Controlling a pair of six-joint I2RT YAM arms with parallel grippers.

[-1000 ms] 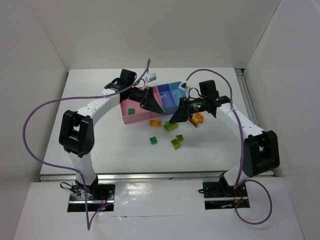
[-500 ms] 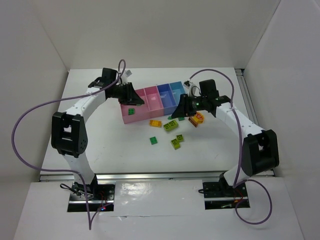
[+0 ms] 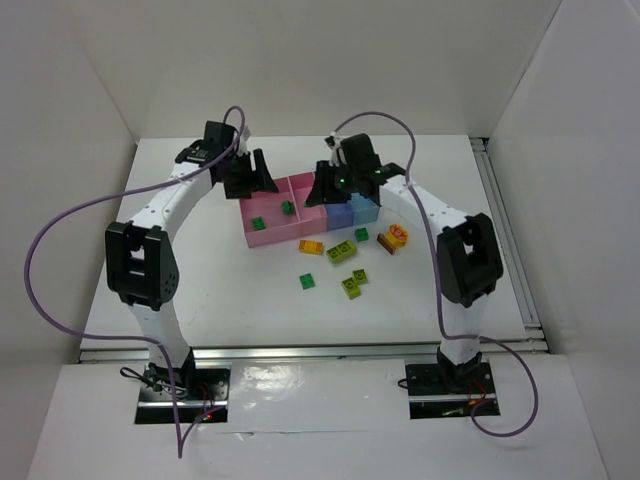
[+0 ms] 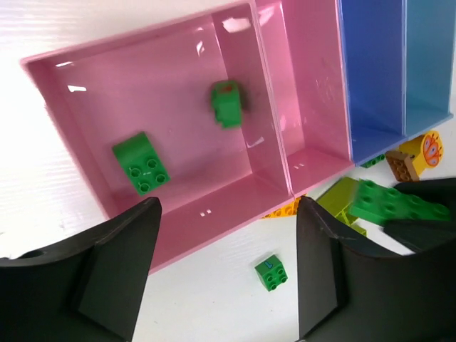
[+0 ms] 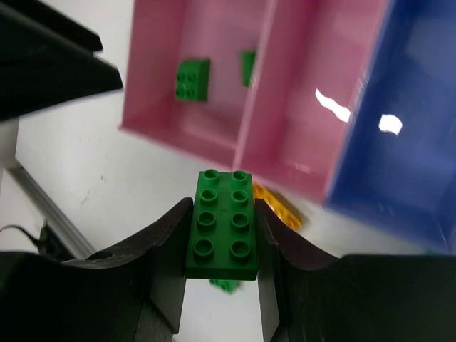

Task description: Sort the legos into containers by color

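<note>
Right gripper (image 5: 222, 214) clamped on a dark green brick (image 5: 221, 242), up in the air just right of the wide pink bin (image 4: 178, 85) | left gripper (image 4: 228, 214) jaws spread, nothing in them, above that bin | green brick (image 4: 141, 164) and a second green piece (image 4: 226, 105) lying inside it | lime bricks (image 3: 352, 285) and a yellow brick (image 3: 311, 247) loose on the table (image 3: 200, 260) in front of it
</note>
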